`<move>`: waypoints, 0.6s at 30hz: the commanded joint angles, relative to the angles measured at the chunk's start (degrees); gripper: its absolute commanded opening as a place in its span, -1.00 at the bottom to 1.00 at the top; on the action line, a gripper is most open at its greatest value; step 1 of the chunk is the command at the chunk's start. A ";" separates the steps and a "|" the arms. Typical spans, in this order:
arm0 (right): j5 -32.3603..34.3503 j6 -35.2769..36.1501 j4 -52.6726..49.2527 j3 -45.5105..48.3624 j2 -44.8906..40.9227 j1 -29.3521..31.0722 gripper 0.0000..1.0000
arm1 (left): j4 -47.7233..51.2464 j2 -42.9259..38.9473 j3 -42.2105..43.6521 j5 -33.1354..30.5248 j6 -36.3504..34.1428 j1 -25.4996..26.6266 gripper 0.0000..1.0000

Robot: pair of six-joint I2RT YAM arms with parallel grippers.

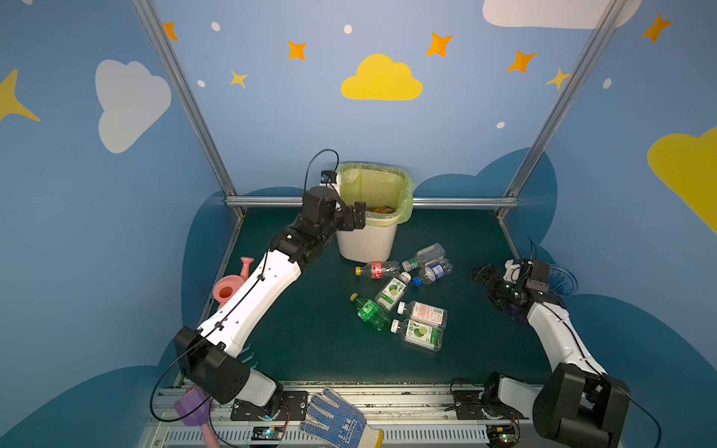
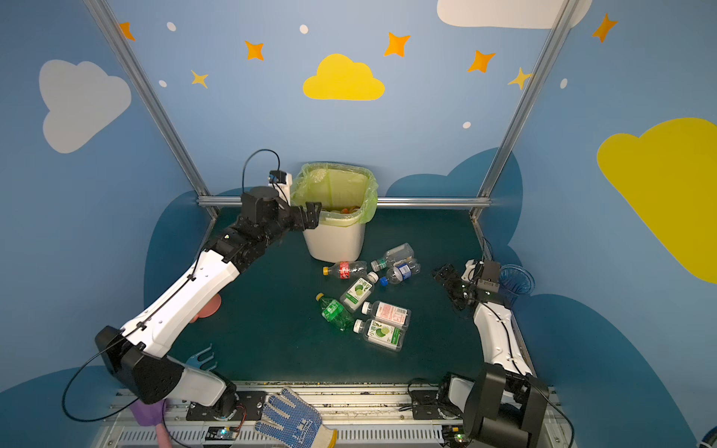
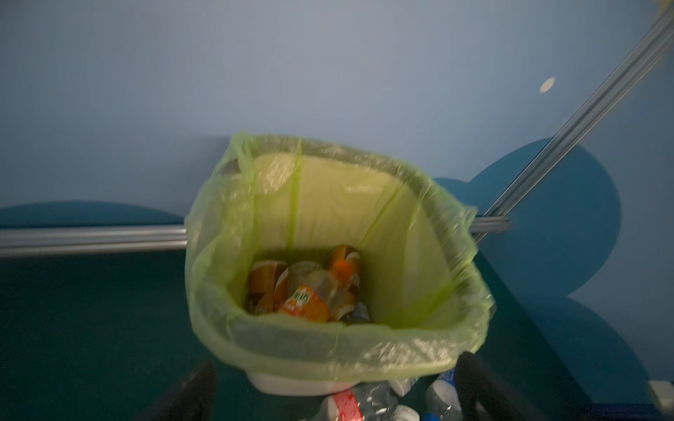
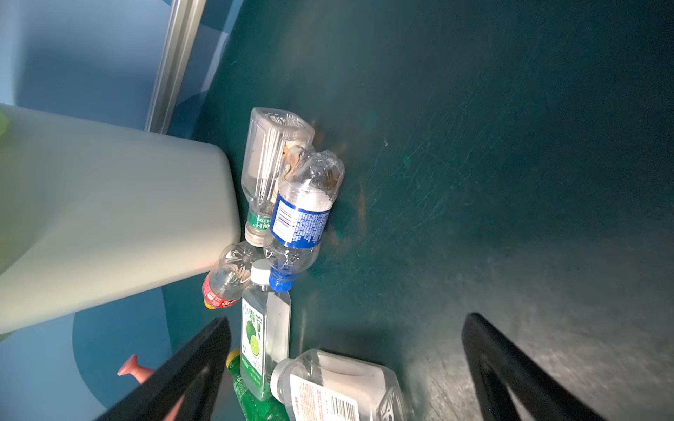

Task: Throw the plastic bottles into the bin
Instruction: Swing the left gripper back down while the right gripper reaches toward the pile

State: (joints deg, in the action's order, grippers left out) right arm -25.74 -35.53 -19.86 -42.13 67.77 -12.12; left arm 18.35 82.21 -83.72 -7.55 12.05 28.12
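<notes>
stretching forward, left end effector point(image 1: 357, 216) hangs spread-jawed beside bin point(image 1: 366, 244) rim.

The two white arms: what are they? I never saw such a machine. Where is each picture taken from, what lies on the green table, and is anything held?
They are robot arms, each ending in a two-fingered gripper. Two pictures look down from one overhead camera; two come from wrist cameras. About seven plastic bottles lie on the table beside the bin, which contains orange-labelled bottles. The left gripper hangs open at the bin's rim; the right gripper is open too. Nothing is held.
</notes>
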 commanded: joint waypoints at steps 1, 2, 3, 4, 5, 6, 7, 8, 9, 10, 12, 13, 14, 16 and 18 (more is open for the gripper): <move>-0.39 -1.70 2.39 -1.72 2.28 2.13 0.95 | -4.66 -7.90 4.96 -3.79 3.51 -1.45 1.00; -0.21 -2.02 2.59 -2.00 3.06 2.76 0.95 | -4.57 -9.00 7.37 -4.38 4.30 -1.86 1.00; 0.18 -2.23 2.71 -2.36 3.94 3.48 0.94 | -4.34 -10.18 9.95 -5.34 5.13 -2.37 1.00; 0.53 -2.38 2.48 -2.97 4.84 4.20 0.94 | -4.18 -11.30 12.45 -6.08 6.08 -2.86 1.00; 1.01 -2.48 2.25 -3.53 5.66 4.77 0.94 | -3.76 -12.19 14.67 -6.58 7.02 -3.60 1.00; 1.44 -2.53 2.00 -4.34 6.45 5.38 0.94 | -3.23 -13.13 16.78 -6.84 8.42 -4.42 1.00; 1.96 -2.62 1.76 -5.28 7.21 6.01 0.94 | -2.85 -14.13 19.32 -7.18 9.74 -5.01 1.00; 2.46 -2.69 1.45 -6.21 7.93 6.45 0.93 | -2.82 -14.99 21.28 -7.25 10.69 -5.65 1.00; 2.95 -2.82 1.03 -7.42 8.69 7.05 0.93 | -2.88 -15.84 23.67 -7.22 11.60 -6.29 1.00; 3.17 -2.82 0.73 -8.71 9.48 7.52 0.92 | -2.89 -16.53 25.76 -6.98 12.30 -6.90 1.00; 3.60 -2.84 0.31 -11.12 11.20 8.74 0.90 | -2.54 -17.29 28.85 -6.52 13.55 -7.77 1.00; 4.20 -2.87 -0.07 -12.49 12.18 9.33 0.89 | -2.12 -17.44 30.11 -6.28 14.44 -8.20 1.00; 4.97 -3.00 -0.67 -13.55 13.02 9.85 0.88 | -1.78 -17.59 31.25 -6.01 15.08 -8.56 1.00; 6.08 -3.29 -1.91 -15.86 15.36 10.85 0.84 | -1.10 -17.52 33.28 -5.82 17.11 -8.98 1.00; 6.22 -3.62 -3.44 -17.95 17.62 11.72 0.80 | -0.78 -17.62 35.06 -5.80 18.58 -9.19 1.00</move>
State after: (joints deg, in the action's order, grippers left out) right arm -21.54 -38.65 -19.90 -57.58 82.78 -1.48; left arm 17.02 65.41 -49.76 -13.19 26.94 19.33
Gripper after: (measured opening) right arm 0.904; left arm 0.999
